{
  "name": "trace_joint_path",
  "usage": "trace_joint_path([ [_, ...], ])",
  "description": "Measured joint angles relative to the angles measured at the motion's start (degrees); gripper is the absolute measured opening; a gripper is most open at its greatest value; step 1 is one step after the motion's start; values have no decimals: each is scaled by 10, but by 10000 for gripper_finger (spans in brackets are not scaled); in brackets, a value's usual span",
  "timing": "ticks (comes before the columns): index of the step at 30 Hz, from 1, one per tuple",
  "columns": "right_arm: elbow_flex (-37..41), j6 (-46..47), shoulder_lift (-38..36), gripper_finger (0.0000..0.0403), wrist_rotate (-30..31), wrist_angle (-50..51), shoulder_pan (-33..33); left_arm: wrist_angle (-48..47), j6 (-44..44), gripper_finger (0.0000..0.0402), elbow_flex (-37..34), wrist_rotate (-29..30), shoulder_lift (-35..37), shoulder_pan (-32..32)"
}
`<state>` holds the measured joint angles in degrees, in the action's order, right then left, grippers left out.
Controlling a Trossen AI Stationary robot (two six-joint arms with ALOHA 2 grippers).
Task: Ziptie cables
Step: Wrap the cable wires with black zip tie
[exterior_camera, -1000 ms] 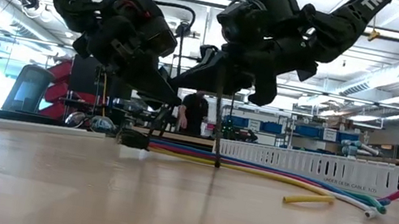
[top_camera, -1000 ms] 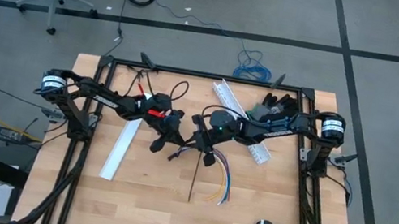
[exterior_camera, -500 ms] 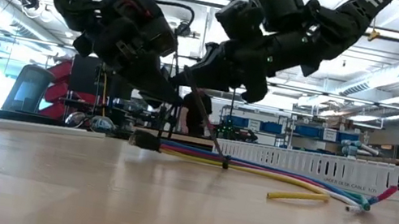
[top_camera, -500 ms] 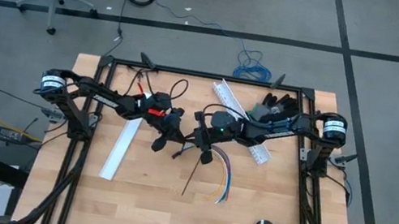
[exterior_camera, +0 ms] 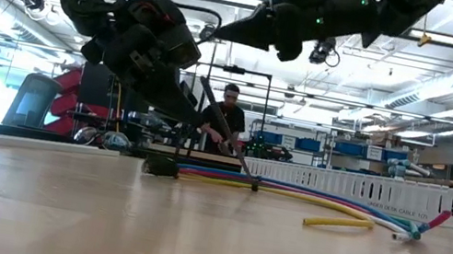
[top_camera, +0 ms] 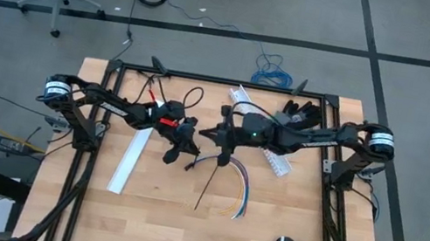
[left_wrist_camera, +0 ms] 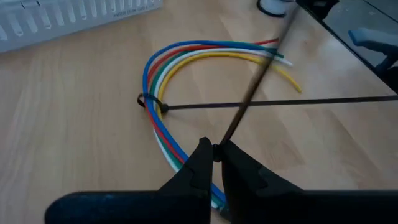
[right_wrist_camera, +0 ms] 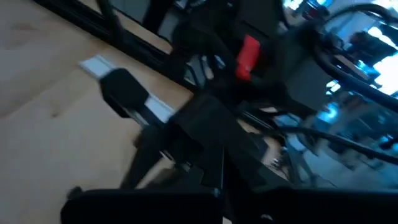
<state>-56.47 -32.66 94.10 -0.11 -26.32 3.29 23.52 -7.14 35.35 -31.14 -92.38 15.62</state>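
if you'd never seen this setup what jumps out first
The two dark arms meeting over the middle of the table: the left gripper is shut on a thin black ziptie, and the right gripper is shut and raised beside it. Just below them on the wood lies a fan of coloured cables, cinched by a second ziptie, with a white slotted channel behind.

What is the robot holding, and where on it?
The left tool pinches a black ziptie at one end. The right tool holds nothing.

Bright overhead lighting; soft shadows; right wrist view motion-blurred.
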Motion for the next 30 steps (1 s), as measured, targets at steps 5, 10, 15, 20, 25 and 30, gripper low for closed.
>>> trace_joint_path([
  [5, 1, 3, -26, 0, 126, 93, -6, -5, 0, 28, 0, 2, 0, 0],
  [10, 1, 131, -34, 0, 138, 254, -1, -6, 19, 28, 0, 32, 0, 0],
  [15, 31, 289, -34, 0, 133, 287, -1, 33, 93, 28, 0, 159, 0, -3],
  [20, 90, 381, -34, 0, 169, 155, 0, 70, 106, 28, 0, 307, 0, -30],
  [25, 155, 465, -25, 0, 202, -87, 2, 77, 85, 28, 0, 477, 0, -74],
  [30, 154, 474, 37, 0, 200, -157, 3, 132, 80, 28, 1, 569, -26, -99],
])
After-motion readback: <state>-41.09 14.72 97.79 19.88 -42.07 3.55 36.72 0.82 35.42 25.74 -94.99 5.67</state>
